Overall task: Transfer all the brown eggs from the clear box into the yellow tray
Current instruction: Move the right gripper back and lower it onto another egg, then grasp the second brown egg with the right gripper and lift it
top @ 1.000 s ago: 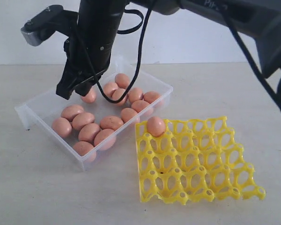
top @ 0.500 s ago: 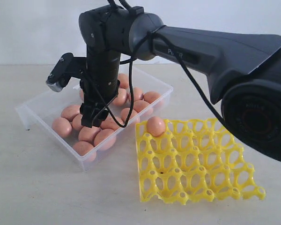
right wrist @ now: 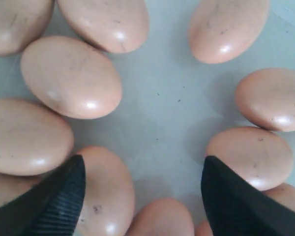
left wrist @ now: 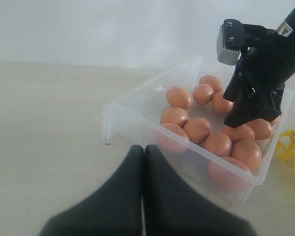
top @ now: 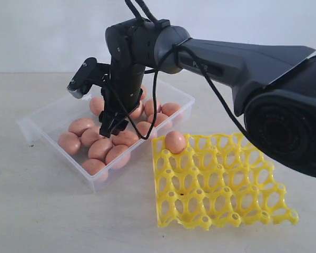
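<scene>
Several brown eggs (top: 100, 149) lie in the clear box (top: 47, 113) at the left. One more egg (top: 175, 142) sits in the far-left corner cup of the yellow tray (top: 221, 184). My right gripper (top: 111, 129) hangs low over the middle of the box, open. Its wrist view shows the right gripper (right wrist: 142, 172) spread above eggs (right wrist: 71, 76) and bare box floor (right wrist: 172, 98), holding nothing. My left gripper (left wrist: 144, 150) is shut and empty, well away from the box. The boxed eggs (left wrist: 196, 129) and a tray corner (left wrist: 290, 150) show beyond it.
The right arm (top: 221, 50) reaches in from the right above the tray. Its wrist camera (top: 79, 84) sticks out over the box's far left part. Box and tray stand on a pale tabletop (top: 52, 216), with a white wall behind.
My right gripper has come down from above the box's back left and moved right, now low over the eggs in the middle. The eggs have not moved.
</scene>
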You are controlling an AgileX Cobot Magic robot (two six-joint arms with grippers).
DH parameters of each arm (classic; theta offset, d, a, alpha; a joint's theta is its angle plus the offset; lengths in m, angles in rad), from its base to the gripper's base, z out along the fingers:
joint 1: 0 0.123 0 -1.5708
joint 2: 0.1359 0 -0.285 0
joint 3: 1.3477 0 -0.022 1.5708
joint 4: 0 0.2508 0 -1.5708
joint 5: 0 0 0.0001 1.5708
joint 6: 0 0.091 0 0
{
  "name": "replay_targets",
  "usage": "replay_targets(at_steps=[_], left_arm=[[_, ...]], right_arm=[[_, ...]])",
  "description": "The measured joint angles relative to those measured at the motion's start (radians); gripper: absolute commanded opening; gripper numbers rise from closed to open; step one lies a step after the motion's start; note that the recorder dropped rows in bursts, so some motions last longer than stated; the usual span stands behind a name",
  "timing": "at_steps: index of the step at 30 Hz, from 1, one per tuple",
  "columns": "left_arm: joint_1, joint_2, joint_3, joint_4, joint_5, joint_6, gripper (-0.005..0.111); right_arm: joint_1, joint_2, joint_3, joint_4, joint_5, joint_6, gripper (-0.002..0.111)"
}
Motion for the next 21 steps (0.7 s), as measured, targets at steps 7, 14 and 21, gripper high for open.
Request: replay_targets(at_steps=[7,14,21], left_arm=[[0.0,0.0,0.0,0.0,0.0,0.0,-0.004],[0.0,0.0,0.0,0.0,0.0,0.0,-0.004],[0.0,0.0,0.0,0.0,0.0,0.0,-0.004]], right_arm=[[-0.001,0.03,0.0,0.063,0.014,0.002,0.064],[-0.002,0.037,0.0,0.073,0.031,0.002,0.064],[-0.002,0.047,0.0,0.071,0.031,0.026,0.057]])
